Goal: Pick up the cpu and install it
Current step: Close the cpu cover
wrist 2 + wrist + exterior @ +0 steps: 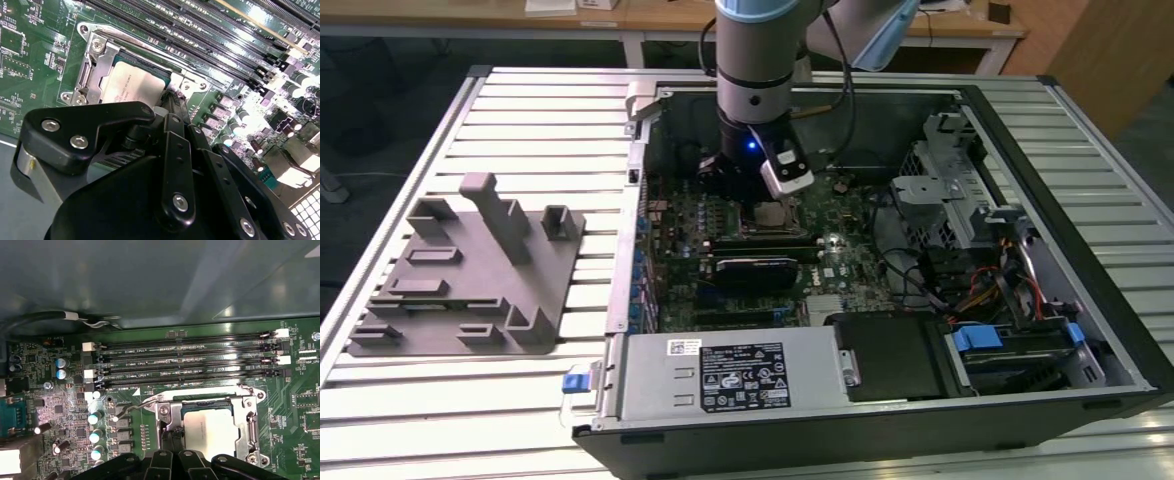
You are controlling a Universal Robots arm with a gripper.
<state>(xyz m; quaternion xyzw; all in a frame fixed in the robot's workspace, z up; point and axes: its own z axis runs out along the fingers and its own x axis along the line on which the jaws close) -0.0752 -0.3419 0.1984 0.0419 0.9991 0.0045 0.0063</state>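
The small square silver-topped cpu (215, 432) lies flat inside the metal-framed socket (165, 412) on the green motherboard (300, 405), apparently already placed, with the black gripper (172, 437), fingers pressed together, at its edge.

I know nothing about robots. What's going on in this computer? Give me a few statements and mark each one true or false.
1. The cpu lies within the metal frame of the socket on the motherboard. True.
2. The grey tray lies inside the computer case. False: it lies on the slatted table, to the exterior view's left of the case.
3. The gripper is down inside the case, right at the cpu. True.
4. The case is closed up with its side panel on. False: it lies open on top, with the motherboard in plain sight.
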